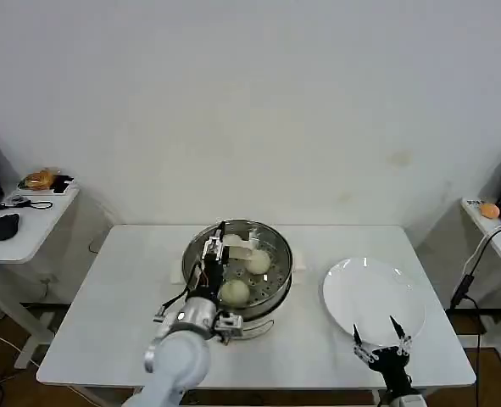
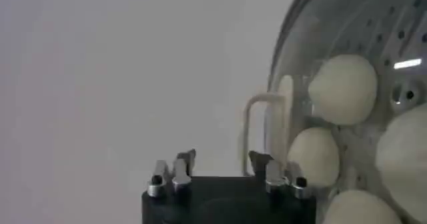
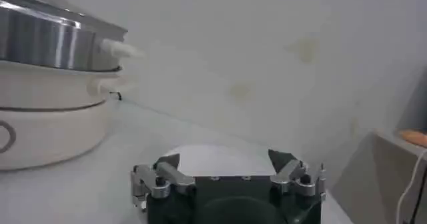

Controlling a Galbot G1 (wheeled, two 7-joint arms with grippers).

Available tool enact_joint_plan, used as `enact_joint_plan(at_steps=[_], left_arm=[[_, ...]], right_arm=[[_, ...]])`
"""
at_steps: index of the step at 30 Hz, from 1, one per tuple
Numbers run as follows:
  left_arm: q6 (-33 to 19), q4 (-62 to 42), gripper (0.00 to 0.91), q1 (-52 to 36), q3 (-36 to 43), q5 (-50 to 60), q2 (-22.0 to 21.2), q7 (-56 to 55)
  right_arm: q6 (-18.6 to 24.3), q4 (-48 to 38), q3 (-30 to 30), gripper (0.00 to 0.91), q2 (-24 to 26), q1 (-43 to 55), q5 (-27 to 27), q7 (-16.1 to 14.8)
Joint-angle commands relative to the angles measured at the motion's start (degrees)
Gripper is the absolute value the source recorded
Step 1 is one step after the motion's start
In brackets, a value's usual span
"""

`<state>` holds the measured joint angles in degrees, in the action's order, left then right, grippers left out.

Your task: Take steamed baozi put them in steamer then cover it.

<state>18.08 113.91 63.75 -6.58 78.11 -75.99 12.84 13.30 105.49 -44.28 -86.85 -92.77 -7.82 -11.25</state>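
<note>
The steamer [image 1: 277, 288] stands mid-table, steel on a white base [image 3: 47, 125]. The cover [image 2: 283, 52] lies on it, its beige bar handle [image 2: 257, 129] on top. Several steamed baozi [image 2: 342, 89] show through the glass; two stand out in the head view [image 1: 257, 261]. My left gripper [image 1: 216, 248] hovers over the steamer's left part, open [image 2: 221, 157], with the handle just beyond one fingertip and nothing between the fingers. My right gripper [image 1: 384, 341] is open [image 3: 223, 160] and empty, low at the table's front right.
A flat white plate [image 1: 373, 297] lies right of the steamer, just beyond the right gripper [image 3: 200, 153]. A side table [image 1: 25, 216] with small items stands at the left, another [image 1: 492, 222] at the right with a cable hanging. A wall is close behind.
</note>
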Motion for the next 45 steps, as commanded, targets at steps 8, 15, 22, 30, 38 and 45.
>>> enact_joint_plan(at_steps=[8, 15, 22, 30, 38, 45], left_arm=[[-7.24, 19.30, 0.907, 27.32, -11.82, -34.52, 10.83, -9.21], [-11.12, 19.35, 0.907, 32.43, -17.39, -48.85, 8.10, -15.35], [-12.74, 19.16, 0.907, 32.95, -21.40, -70.58, 4.93, -21.00], [-11.02, 13.08, 0.907, 26.25, -21.07, -70.92, 6.21, -21.68], [-7.83, 7.12, 0.907, 14.79, -15.34, -66.35, 10.66, -19.84], [-8.37, 2.87, 0.907, 8.35, -11.87, -61.87, 11.05, -17.87]], right_arm=[[-0.79, -0.86, 1.86, 0.907, 0.47, 0.41, 0.60, 0.03], [-0.71, -0.36, 2.81, 0.907, 0.69, -0.01, 0.40, -0.01], [-1.08, 0.58, 2.79, 0.907, 1.37, -0.36, 0.89, -0.06], [-1.28, 1.20, 4.23, 0.907, 1.33, -0.99, 0.36, -0.07], [-1.07, 2.31, 4.34, 0.907, 0.66, -1.91, -0.38, 0.05], [-0.85, 2.51, 3.59, 0.907, -0.26, -2.49, -1.03, 0.16]])
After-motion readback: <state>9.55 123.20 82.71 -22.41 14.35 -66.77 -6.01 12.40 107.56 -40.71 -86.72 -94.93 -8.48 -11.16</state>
